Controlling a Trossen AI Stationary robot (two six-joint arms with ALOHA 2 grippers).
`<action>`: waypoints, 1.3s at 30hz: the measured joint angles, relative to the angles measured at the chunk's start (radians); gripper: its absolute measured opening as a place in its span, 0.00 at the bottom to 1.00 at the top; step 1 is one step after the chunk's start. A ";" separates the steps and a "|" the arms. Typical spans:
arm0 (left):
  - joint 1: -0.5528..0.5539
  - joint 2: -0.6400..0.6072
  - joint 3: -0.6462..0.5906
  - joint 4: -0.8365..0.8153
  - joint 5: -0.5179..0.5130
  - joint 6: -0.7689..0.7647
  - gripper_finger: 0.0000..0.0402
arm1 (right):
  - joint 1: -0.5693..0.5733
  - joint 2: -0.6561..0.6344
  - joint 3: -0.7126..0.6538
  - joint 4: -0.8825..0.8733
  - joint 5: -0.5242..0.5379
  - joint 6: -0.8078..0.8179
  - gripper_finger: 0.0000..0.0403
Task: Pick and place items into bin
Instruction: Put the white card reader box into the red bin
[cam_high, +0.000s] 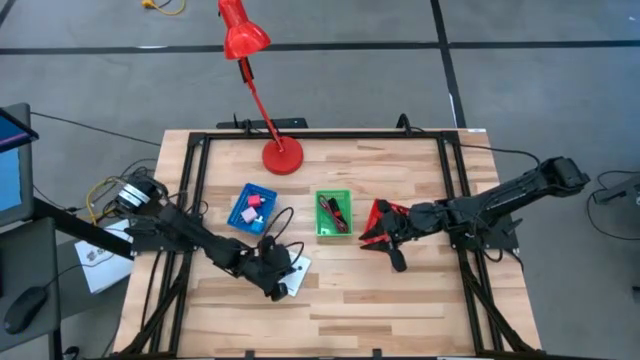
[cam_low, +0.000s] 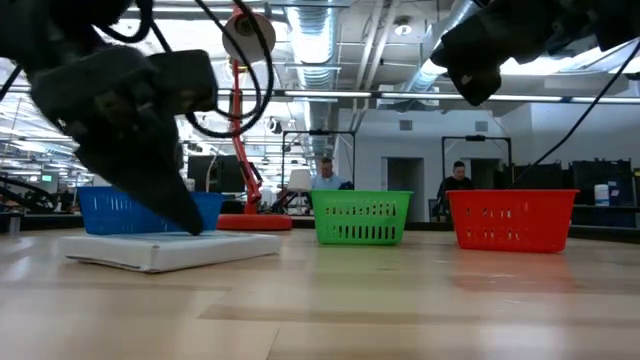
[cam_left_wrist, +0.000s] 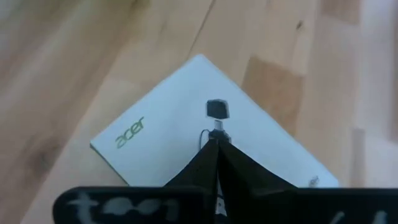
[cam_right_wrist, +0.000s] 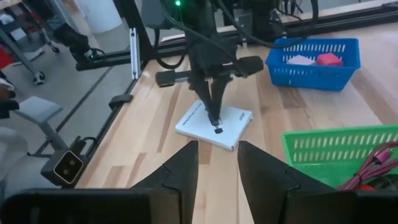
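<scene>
A flat white box (cam_left_wrist: 168, 137) with a green "acer" mark lies flat on the table, also in the high view (cam_high: 298, 270) and low view (cam_low: 170, 250). On it is a small black piece (cam_left_wrist: 217, 109) with a silvery end. My left gripper (cam_left_wrist: 216, 144) is shut, pointing down at that piece, as the right wrist view (cam_right_wrist: 216, 124) also shows. My right gripper (cam_right_wrist: 217, 163) is open and raised by the red bin (cam_high: 385, 222), holding nothing. The blue bin (cam_high: 252, 208) holds a pink cube (cam_high: 254, 201). A dark red cable (cam_high: 334, 212) lies in the green bin (cam_high: 321, 232). My left gripper comes from above, pointing down, with its shut fingertips (cam_left_wrist: 208, 149) at the silvery end (cam_left_wrist: 219, 126) of the small black piece, which juts out beyond them. The piece sits at or just above the white box's surface; whether it is lifted clear, I cannot tell.
A red desk lamp's base (cam_high: 282, 156) stands at the table's far edge, its arm leaning away. Three bins stand in a row across the middle. Bare wood lies along the near edge (cam_high: 380, 310). People sit in the room behind the table (cam_low: 325, 175).
</scene>
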 joint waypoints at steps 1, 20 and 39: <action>0.005 0.013 0.003 0.009 0.007 0.000 0.00 | 0.000 0.001 0.001 -0.001 0.000 0.000 0.26; 0.046 0.075 0.183 0.047 0.370 0.492 0.00 | -0.054 0.186 0.001 0.118 -0.025 0.014 0.27; -0.078 0.075 0.223 -0.076 0.148 0.247 0.00 | -0.028 0.802 0.396 0.244 -0.072 -0.105 0.26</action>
